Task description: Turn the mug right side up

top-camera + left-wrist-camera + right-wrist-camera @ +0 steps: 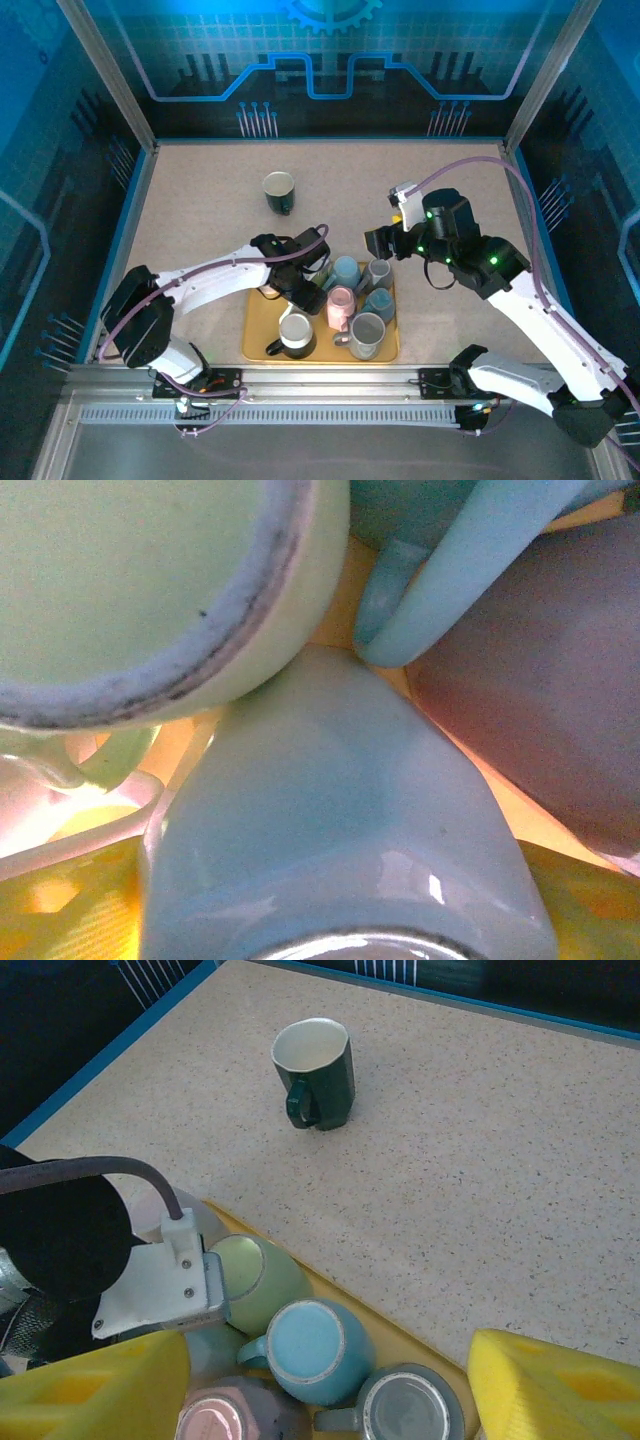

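We see the left arm reaching low over the tray, left gripper down around a pale blue mug there, we cannot tell if it squeezes, right gripper up higher, spread wide.

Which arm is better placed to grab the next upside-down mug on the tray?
Left. The left gripper is low among the upside-down mugs on the tray, its fingers either side of a light blue mug. The right gripper hangs open near the tray's far edge, higher up.
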Available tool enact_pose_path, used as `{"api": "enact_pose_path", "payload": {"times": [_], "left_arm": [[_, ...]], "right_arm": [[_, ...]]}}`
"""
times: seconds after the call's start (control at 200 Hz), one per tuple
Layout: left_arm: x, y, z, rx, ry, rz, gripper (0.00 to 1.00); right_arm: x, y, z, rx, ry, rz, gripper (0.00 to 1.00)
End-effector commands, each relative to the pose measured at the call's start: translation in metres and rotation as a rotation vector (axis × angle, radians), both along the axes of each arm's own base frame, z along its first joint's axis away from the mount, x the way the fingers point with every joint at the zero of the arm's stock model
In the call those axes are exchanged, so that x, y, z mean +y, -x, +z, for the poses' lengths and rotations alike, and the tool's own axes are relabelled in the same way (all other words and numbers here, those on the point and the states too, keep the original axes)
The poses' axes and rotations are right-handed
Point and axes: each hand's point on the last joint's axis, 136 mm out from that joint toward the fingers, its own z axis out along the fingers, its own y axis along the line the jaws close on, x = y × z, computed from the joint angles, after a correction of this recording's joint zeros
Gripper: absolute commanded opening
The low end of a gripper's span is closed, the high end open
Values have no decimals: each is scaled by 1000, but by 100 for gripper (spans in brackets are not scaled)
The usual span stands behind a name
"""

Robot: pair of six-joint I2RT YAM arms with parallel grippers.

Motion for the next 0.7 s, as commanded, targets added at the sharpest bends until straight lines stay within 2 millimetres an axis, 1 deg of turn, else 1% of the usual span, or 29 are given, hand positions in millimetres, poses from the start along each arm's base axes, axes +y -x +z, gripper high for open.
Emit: {"api": "enact_pose_path", "payload": {"times": [0.0,0.14,0.24,0.335,0.42,0.58,0.66,0.695], "left_arm": [[5,0,7,-24,-4,20,59],[6,-6,33,-88,26,38,59],[7,-10,58,-144,59,48,59],[6,-12,87,-197,120,60,59],[1,-9,117,-233,211,74,59],[2,-2,171,-301,361,103,59],[4,0,194,-348,425,114,58],[6,1,200,-364,443,121,58]], "right_arm": [[2,3,11,-22,-39,6,73],[-3,4,12,-31,-35,-11,73],[-6,5,16,-41,-36,-20,73],[-7,6,19,-47,-40,-24,72],[-6,7,20,-43,-41,-16,72],[2,14,20,-23,-53,45,72],[10,19,20,-12,-84,88,74],[13,21,19,-3,-99,102,74]]}}
